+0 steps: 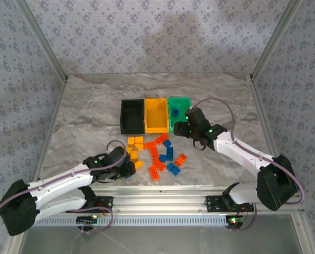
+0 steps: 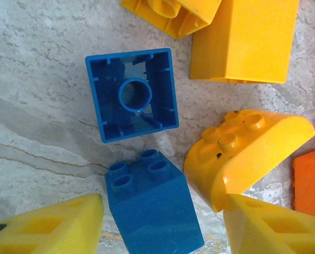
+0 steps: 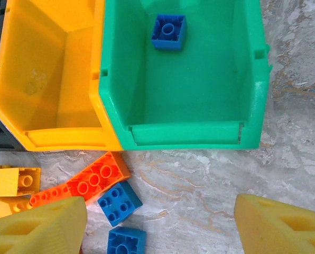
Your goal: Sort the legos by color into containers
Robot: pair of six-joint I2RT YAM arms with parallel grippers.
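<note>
**Left hand** (image 2: 163, 209), near-left of the yellow bin (image 1: 156, 116): its yellow fingers (image 2: 46, 227) stand apart, straddling a blue brick (image 2: 147, 222) on its side with studs pointing away; a gap shows at the brick's right side, so nothing is gripped. Just beyond lies an upturned blue brick (image 2: 132, 94), hollow side showing, with yellow bricks (image 2: 247, 153) beside it.

**Black bin** (image 1: 131, 117): against the yellow bin's left wall.

**Legos** (image 1: 157, 153): yellow, red-orange and blue, loose on the marbled table (image 1: 83, 116) in front of the yellow bin.

**Green bin** (image 3: 189, 135): against the yellow bin's right wall, holding a single blue brick (image 3: 168, 32).

**Right hand** (image 3: 161, 211): near-right of the yellow bin, fingers wide apart and empty.
</note>
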